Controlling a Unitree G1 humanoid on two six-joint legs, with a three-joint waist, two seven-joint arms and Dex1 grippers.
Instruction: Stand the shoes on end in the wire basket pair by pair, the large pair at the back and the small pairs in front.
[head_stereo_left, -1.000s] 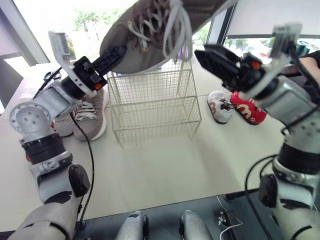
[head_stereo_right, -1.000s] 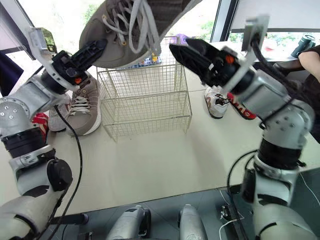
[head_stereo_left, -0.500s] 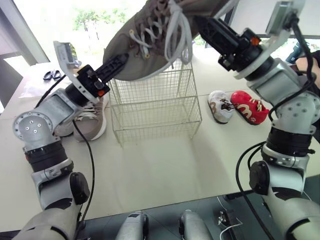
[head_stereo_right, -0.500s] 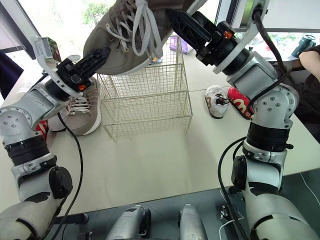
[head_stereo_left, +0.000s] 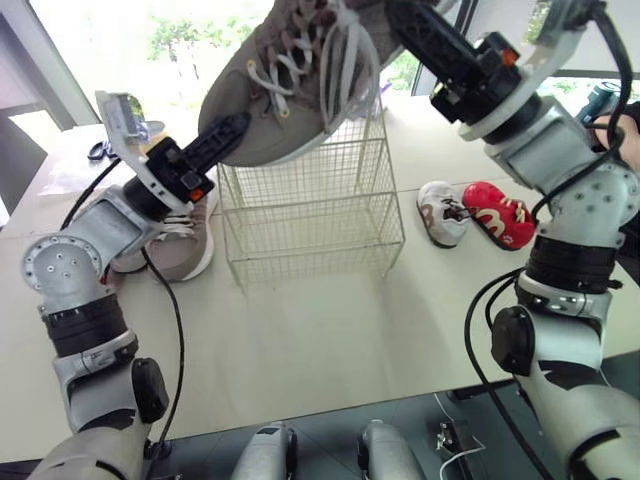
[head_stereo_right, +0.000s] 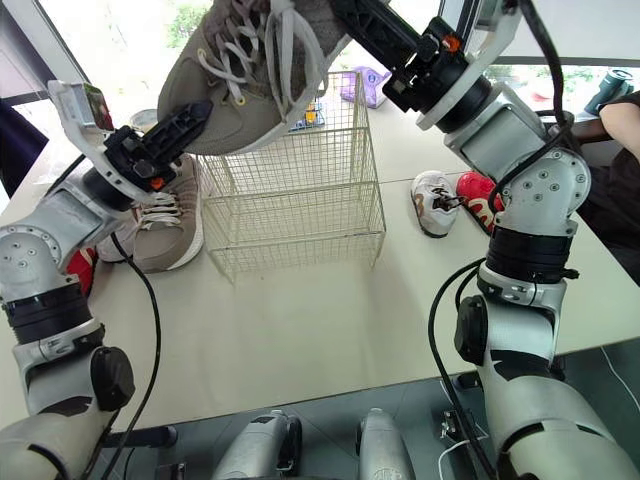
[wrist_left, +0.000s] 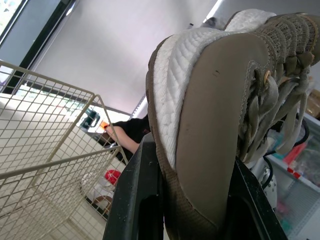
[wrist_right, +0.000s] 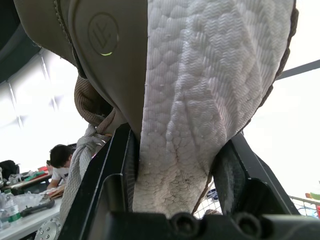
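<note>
Large grey shoe (head_stereo_left: 300, 85) is hanging in the air just above the wire basket (head_stereo_left: 310, 210), over its open top. It's tilting, with the toe low toward the basket's left side and the heel high toward its right.

Left gripper (head_stereo_left: 238, 125) is pinching the toe end, fingers closed across the toe cap and sole edge. Right gripper (head_stereo_left: 405, 20) is clamping the heel end, one finger on the upper and the other against the white sole (wrist_right: 200, 75).

Handling, my read:
- It's looking light but bulky.
- The knit upper is soft and will be giving under the pads.
- The foam sole is springy and textured, so it's probably gripping rather than sliding.
- The toe cap and heel counter are the stiffest bites, and both grippers are sitting there.
- To stand it on end, I'd be holding the heel and feeding it toe-down into the back of the basket.
- Laces (head_stereo_left: 345, 60) are dangling loose right over the wire grid, so I'm expecting a snag risk on the way down.

Its mate (head_stereo_left: 180, 240) is lying just left of the basket. Small white shoe (head_stereo_left: 440, 212) and small red shoe (head_stereo_left: 498, 215) are lying to the basket's right, side by side.
</note>
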